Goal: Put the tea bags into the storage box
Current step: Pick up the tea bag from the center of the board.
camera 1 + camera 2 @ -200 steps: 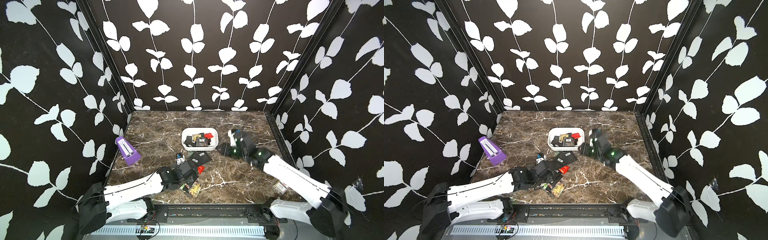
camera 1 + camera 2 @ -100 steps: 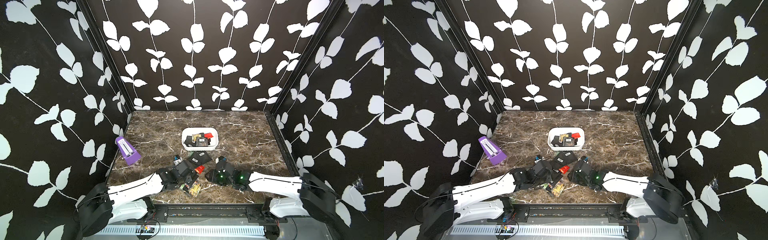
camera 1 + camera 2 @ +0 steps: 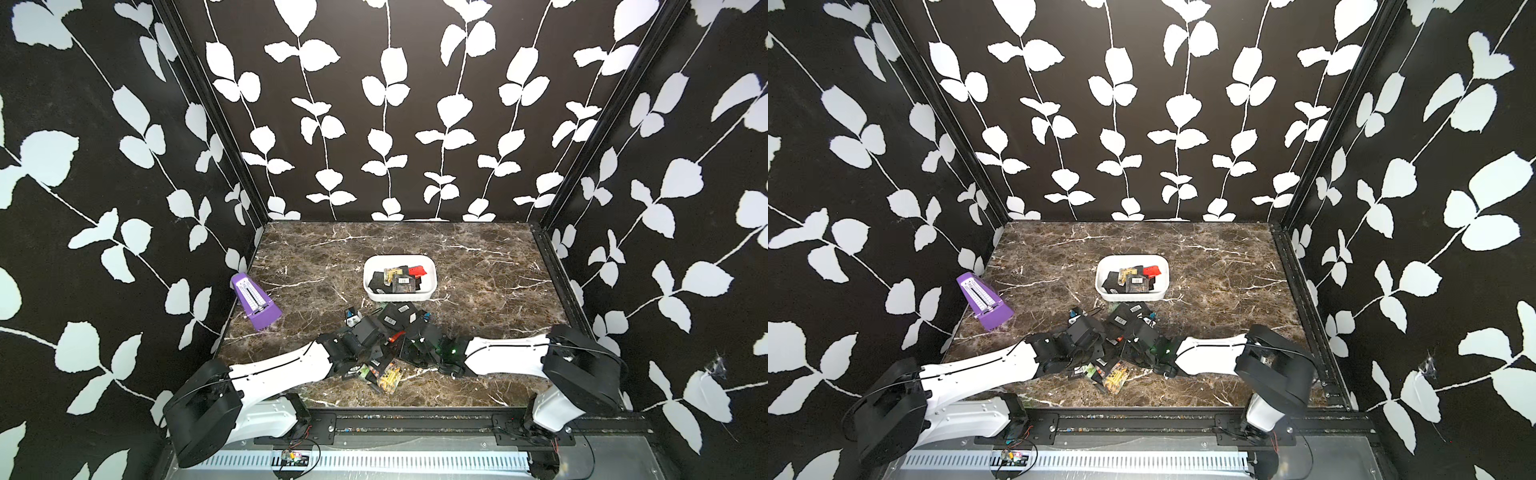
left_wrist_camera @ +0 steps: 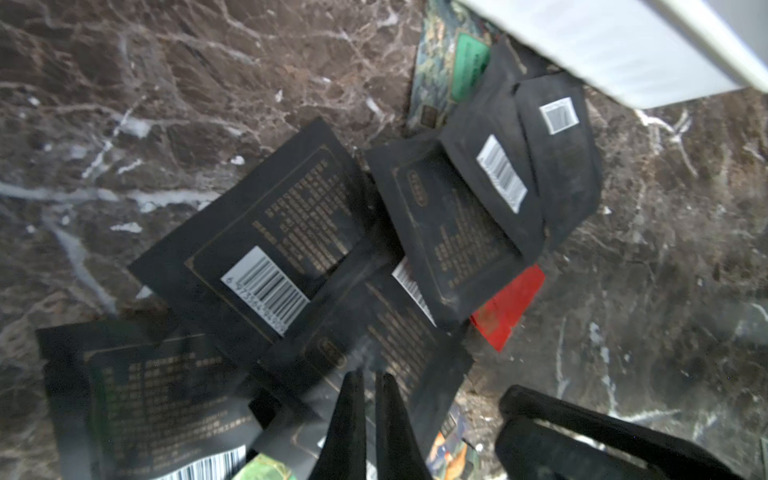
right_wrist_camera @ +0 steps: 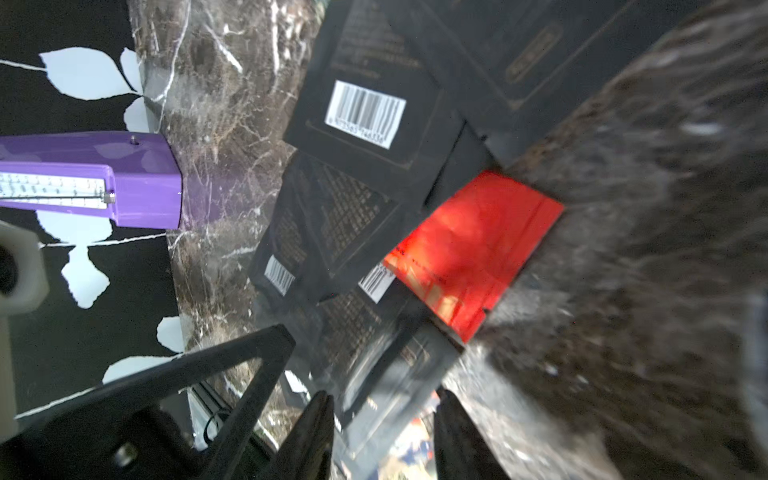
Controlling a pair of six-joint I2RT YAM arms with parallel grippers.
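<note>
**A:** How far along was the job?

**B:** Partway, I'd judge. On the left, the purple metronome [image 3: 255, 301] stood near the wall, well away from the work. Next came the left gripper [image 4: 370, 376], low over the pile of loose tea bags [image 3: 395, 316]. Its jaws were together and the tips rested on a black one. I could not tell whether it was really pinched.

**A:** And the box?

**B:** The white box [image 3: 399, 296] sat mid-table, just behind the pile. A handful of stored tea bags [image 3: 401, 280] lay inside, mostly black, with one red and one yellowish.

**A:** The other arm?

**B:** The right gripper [image 5: 382, 399] was down at the pile's right side with its jaws apart. The edge of a black sachet lay between them, and the red tea bag [image 5: 473, 257] was just beyond. It held nothing.

**A:** So what was left?

**B:** More bags lay outside than in, it seemed. There were overlapping black ones, the red one, and the coloured tea bags [image 3: 388, 376] near the front edge.

**A:** And the surface and the room?

**B:** The table [image 3: 478, 266] was flat, brown and marble-patterned with white veins. The walls [image 3: 374, 104] on three sides were black with white leaf vines.
</note>
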